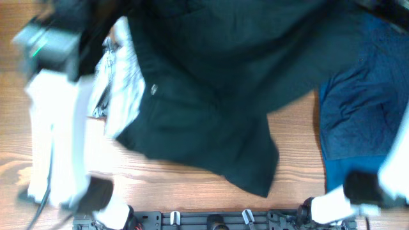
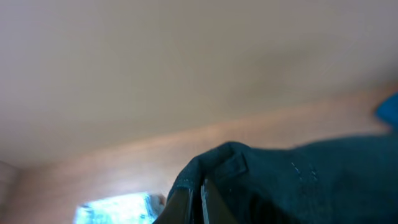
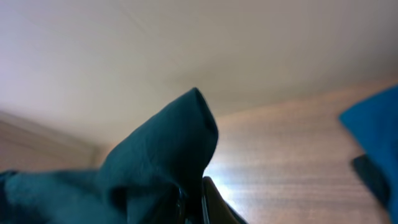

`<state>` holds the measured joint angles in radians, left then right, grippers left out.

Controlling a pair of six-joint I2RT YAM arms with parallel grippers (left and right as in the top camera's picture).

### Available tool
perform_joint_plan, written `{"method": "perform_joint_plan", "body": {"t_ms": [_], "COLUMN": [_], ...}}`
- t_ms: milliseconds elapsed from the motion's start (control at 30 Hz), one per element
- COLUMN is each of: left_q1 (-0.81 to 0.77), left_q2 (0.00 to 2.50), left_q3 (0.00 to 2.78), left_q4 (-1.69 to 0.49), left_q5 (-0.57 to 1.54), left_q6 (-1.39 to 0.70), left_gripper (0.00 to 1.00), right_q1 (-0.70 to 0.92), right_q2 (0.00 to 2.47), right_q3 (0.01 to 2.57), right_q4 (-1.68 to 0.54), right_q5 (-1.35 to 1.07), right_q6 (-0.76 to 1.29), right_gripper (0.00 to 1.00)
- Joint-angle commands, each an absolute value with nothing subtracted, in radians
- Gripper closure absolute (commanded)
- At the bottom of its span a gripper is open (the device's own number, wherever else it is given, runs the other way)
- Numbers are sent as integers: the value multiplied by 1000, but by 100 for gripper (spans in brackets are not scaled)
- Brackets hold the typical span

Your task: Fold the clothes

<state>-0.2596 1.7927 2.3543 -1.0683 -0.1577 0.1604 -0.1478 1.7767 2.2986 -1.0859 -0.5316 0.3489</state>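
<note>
The black shorts [image 1: 211,83] are lifted and hang blurred over the far half of the table, their lower edge draping toward the front. My left gripper [image 2: 198,202] is shut on a seamed edge of the black shorts [image 2: 280,180]. My right gripper [image 3: 196,202] is shut on a corner of the black shorts [image 3: 155,155], which sticks up above the fingers. The light-blue denim shorts [image 1: 121,76] lie at the left, partly under the black fabric, and also show in the left wrist view [image 2: 115,210]. The royal-blue garment [image 1: 361,108] lies at the right.
The wooden table [image 1: 192,185] shows bare at the front and left. The left arm [image 1: 54,115] stands white and blurred at the left; the right arm's base [image 1: 358,191] is at the front right. The blue garment also shows in the right wrist view [image 3: 373,121].
</note>
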Motion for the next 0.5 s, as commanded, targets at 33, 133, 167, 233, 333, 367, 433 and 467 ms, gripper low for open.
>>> {"method": "perform_joint_plan", "body": {"t_ms": [33, 133, 167, 233, 333, 367, 433, 467], "left_q1": [-196, -161, -153, -135, -103, -98, -81, -81], "left_q2": [2098, 2233, 2241, 2224, 2145, 2130, 2055, 2034], "left_q3": [2349, 2349, 2349, 2350, 2350, 2350, 2350, 2350], "left_q4": [-974, -905, -910, -933, -1062, -1094, -1253, -1288], "left_q5": [-117, -117, -117, -148, -154, -154, -149, -143], "left_q6": [133, 110, 112, 112, 112, 112, 111, 111], "left_gripper": [66, 0, 0, 0, 0, 0, 0, 0], "right_q1": [-53, -64, -81, -128, -234, -262, -347, -361], "right_q2": [2129, 2247, 2254, 2238, 2160, 2133, 2026, 1994], "right_q3": [2289, 2289, 2289, 2289, 2289, 2289, 2289, 2289], "right_q4": [-916, -813, -811, -825, -953, -997, -1137, -1167], "right_q5": [-558, -580, -582, -582, -589, -589, -589, -590], "right_q6": [313, 323, 322, 307, 313, 311, 259, 245], "right_gripper": [96, 40, 20, 7, 7, 7, 10, 10]}}
